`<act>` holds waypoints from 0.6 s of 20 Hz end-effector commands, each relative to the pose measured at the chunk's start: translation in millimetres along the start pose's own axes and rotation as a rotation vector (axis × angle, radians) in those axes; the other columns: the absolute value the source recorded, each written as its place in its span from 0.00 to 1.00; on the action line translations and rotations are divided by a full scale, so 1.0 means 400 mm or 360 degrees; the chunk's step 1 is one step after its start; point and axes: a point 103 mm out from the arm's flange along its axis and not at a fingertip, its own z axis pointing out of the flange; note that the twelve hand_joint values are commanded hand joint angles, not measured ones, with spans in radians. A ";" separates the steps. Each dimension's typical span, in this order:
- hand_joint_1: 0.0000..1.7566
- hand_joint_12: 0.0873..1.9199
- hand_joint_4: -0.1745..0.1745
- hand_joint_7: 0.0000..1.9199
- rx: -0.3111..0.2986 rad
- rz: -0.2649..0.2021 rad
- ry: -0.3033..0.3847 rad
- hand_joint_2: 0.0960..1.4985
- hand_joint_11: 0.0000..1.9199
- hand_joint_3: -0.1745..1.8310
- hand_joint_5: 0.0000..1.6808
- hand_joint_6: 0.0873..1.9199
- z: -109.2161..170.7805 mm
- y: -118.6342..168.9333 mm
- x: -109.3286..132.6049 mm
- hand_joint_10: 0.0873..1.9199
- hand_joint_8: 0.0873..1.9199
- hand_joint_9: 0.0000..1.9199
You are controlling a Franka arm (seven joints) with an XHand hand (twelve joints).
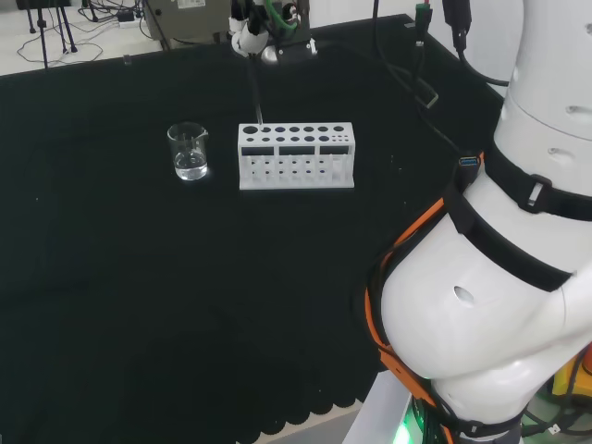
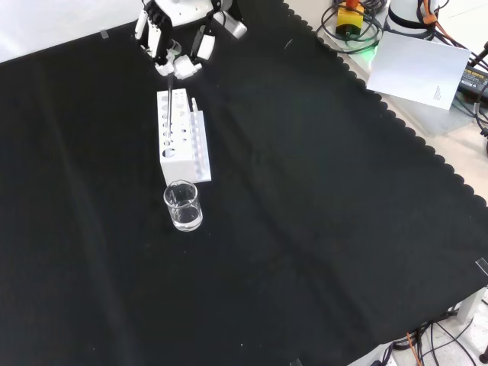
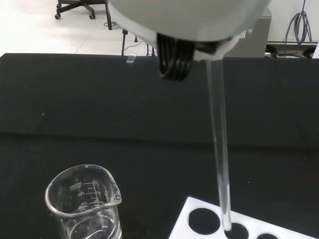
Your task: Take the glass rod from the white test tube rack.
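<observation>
The white test tube rack [image 1: 296,157] lies on the black cloth, with a small glass beaker [image 1: 190,153] holding a little water to its left in the head view. The hand [image 1: 254,37] hovers over the rack's left end, fingers curled round the top of the clear glass rod [image 1: 256,92]. The rod [image 3: 219,149] runs down from the hand [image 3: 189,20], and its lower end sits in a hole near the end of the rack [image 3: 199,234] that faces the beaker [image 3: 84,204]. In the front view the hand [image 2: 175,34] is above the rack [image 2: 183,137].
The arm's white links [image 1: 499,277] fill the right of the head view. Cables and equipment [image 1: 185,18] line the bench's far edge. In the front view, white paper [image 2: 419,69] and coiled cables [image 2: 351,23] lie beyond the cloth's scalloped edge at the top right.
</observation>
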 end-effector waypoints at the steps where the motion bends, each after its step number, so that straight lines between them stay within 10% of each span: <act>1: 0.76 0.46 0.00 0.71 -0.0026 -0.0035 -0.0004 0.34 0.54 0.49 0.72 0.28 -0.101 -0.038 0.031 0.38 0.40 0.85; 12: 0.76 0.45 0.00 0.71 -0.0084 -0.0081 0.0003 0.35 0.54 0.48 0.74 0.24 -0.127 -0.074 0.003 0.38 0.40 0.85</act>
